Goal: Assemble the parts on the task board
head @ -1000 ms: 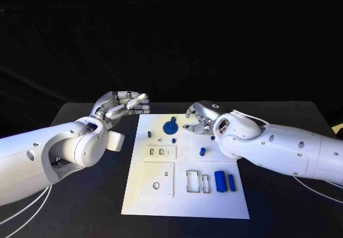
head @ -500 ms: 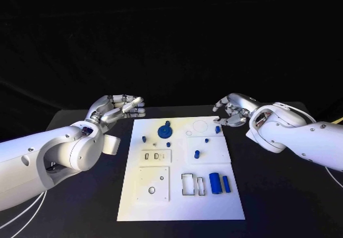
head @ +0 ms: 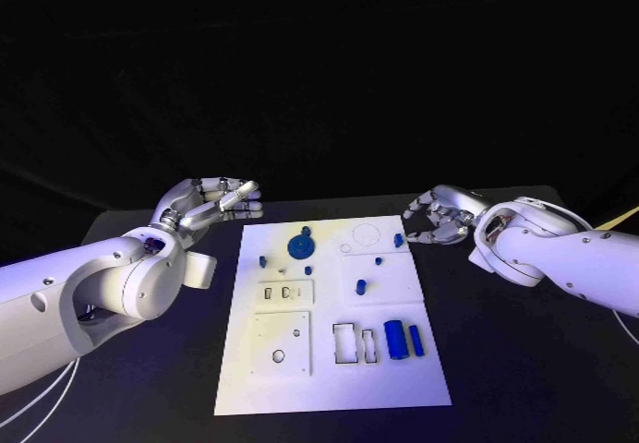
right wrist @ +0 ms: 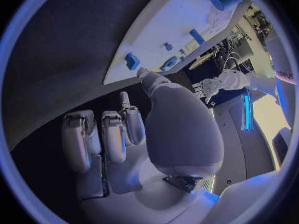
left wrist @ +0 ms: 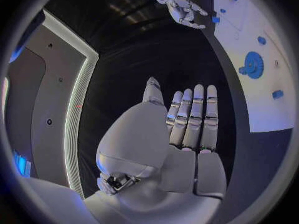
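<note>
place: robotics lab | evidence: black table (head: 533, 369), black backdrop, white task board (head: 333, 378), lit wall panels (left wrist: 77, 109)

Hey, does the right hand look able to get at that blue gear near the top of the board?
Probably yes. The right hand hovers empty beside the task board's far right corner, and nothing tall stands between it and the blue gear, only a small blue piece.
</note>
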Available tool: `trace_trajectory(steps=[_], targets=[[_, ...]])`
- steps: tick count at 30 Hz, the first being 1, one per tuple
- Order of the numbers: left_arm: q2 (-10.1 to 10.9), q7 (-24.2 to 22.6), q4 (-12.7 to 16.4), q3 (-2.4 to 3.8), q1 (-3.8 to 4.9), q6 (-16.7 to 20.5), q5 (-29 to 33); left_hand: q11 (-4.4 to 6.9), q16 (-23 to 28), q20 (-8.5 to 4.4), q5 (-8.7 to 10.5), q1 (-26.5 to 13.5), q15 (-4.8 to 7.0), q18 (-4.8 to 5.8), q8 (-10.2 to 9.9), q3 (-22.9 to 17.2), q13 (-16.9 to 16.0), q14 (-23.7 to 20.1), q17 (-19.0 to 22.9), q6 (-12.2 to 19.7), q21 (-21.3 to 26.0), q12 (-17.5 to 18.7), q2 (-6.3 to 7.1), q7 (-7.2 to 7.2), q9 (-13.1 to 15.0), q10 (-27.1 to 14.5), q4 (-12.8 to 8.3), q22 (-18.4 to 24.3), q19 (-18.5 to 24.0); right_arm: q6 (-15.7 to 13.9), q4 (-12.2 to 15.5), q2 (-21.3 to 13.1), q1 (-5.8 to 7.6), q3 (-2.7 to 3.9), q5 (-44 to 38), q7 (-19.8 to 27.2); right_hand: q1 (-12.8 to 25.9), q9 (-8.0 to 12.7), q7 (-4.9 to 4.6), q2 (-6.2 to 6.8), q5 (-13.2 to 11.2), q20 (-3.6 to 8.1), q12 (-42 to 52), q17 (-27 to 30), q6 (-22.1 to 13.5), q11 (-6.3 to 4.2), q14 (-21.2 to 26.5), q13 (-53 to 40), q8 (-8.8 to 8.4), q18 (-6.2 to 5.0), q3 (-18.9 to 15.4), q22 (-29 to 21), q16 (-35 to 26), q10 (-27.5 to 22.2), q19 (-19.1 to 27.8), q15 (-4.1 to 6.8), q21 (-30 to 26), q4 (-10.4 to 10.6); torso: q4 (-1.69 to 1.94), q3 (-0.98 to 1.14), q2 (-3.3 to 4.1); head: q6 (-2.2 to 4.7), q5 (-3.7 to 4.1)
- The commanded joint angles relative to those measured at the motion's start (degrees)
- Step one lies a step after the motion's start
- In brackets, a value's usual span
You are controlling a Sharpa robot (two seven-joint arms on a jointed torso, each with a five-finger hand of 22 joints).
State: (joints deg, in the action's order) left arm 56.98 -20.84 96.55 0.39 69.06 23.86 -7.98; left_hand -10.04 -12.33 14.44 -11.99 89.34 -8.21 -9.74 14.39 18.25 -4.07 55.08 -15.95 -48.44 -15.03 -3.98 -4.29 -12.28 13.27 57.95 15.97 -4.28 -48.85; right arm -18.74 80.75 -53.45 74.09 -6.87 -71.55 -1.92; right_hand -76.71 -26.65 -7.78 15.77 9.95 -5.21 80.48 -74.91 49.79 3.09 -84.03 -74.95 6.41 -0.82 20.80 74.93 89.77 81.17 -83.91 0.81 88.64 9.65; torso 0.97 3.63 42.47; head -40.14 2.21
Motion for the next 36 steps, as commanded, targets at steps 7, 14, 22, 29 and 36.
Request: trace_trajectory(steps=[7, 14, 22, 29, 36], targets=[[-0.13, -0.83, 0.04, 0.03, 0.04, -1.24, 0.12, -0.1, 0.21, -0.09, 0.37, 0.05, 0.03, -0.66, -0.38, 0.33, 0.07, -0.44, -0.08, 0.4, 0.28, 0.26, -0.31, -0.22, 0.07, -0.36, -0.12, 0.09, -0.31, 2.28, -0.93, 0.92, -1.26, -0.04, 0.51, 1.93, -0.3, 0.1, -0.31, -0.84, 0.94, -0.62, 0.29, -15.09, 0.8, 0.42, -5.97, -5.81, 0.88, 0.49, -0.33, 14.35, 0.23, 0.37, -5.22, -0.5, 0.3, -0.17, 0.12, -0.13, 0.01, -0.43, -0.03], [-0.05, -0.85, 0.07, 0.03, 0.04, -1.26, 0.12, -0.1, 0.21, -0.09, 0.37, 0.05, 0.03, -0.66, -0.38, 0.33, 0.07, -0.44, -0.08, 0.4, 0.28, 0.26, -0.31, -0.22, 0.07, -0.36, -0.12, 0.09, -0.31, 1.65, -1.4, 1.8, -1.73, -0.06, 0.5, 1.83, -0.61, 0.2, -0.38, -1.31, 1.56, -0.77, 0.75, -15.09, 1.57, 0.48, -5.97, -6.21, 1.4, 0.61, 0.26, 14.61, 0.23, 0.81, -5.53, -0.59, 0.67, -0.21, 0.06, -0.16, 0.01, -0.55, -0.15], [-0.03, -0.81, 0.04, 0.03, 0.04, -1.26, 0.12, -0.1, 0.27, -0.09, 0.39, 0.13, 0.04, -0.66, -0.42, 0.48, 0.07, -0.42, -0.15, 0.43, 0.33, 0.26, -0.33, -0.22, 0.12, -0.38, -0.16, 0.11, -0.34, 1.0, -2.17, 2.83, -2.16, -0.07, 0.48, 1.47, -0.8, 0.54, -0.3, -2.35, 1.72, -0.8, 1.36, -15.09, 3.64, 0.39, -5.97, -6.72, 2.27, 0.75, 2.44, 14.93, 0.23, 1.42, -5.92, -0.55, 1.14, -0.14, 0.05, -0.11, 0.02, -0.69, -0.22], [-0.07, -0.76, -0.04, 0.04, 0.03, -1.28, 0.12, -0.1, 0.27, -0.09, 0.39, 0.13, 0.04, -0.66, -0.42, 0.48, 0.07, -0.42, -0.15, 0.43, 0.33, 0.26, -0.33, -0.22, 0.12, -0.38, -0.16, 0.11, -0.34, 0.96, -2.93, 3.48, -2.47, -0.08, 0.05, 0.98, -1.05, 0.83, -0.02, -2.93, 1.64, -0.67, 1.84, -15.09, 5.05, 0.15, -5.97, -7.15, 2.56, 0.82, 4.39, 15.07, 0.23, 1.87, -6.09, -0.36, 1.36, -0.42, -0.04, -0.04, 0.06, -0.9, -0.29], [-0.14, -0.72, -0.07, 0.04, 0.03, -1.33, 0.12, -0.11, 0.31, -0.09, 0.39, 0.19, 0.04, -0.66, -0.43, 0.53, 0.07, -0.41, -0.2, 0.44, 0.36, 0.26, -0.42, -0.22, 0.16, -0.39, -0.16, 0.13, -0.35, 1.29, -3.44, 3.98, -2.81, -0.08, -0.48, 0.59, -0.93, 0.93, 0.0, -2.66, 1.52, -0.63, 1.95, -15.09, 5.2, 0.13, -5.97, -7.26, 2.55, 0.82, 4.6, 15.07, 0.23, 1.97, -6.09, -0.33, 1.36, -0.54, 0.0, -0.02, 0.0, -1.19, -0.38]])
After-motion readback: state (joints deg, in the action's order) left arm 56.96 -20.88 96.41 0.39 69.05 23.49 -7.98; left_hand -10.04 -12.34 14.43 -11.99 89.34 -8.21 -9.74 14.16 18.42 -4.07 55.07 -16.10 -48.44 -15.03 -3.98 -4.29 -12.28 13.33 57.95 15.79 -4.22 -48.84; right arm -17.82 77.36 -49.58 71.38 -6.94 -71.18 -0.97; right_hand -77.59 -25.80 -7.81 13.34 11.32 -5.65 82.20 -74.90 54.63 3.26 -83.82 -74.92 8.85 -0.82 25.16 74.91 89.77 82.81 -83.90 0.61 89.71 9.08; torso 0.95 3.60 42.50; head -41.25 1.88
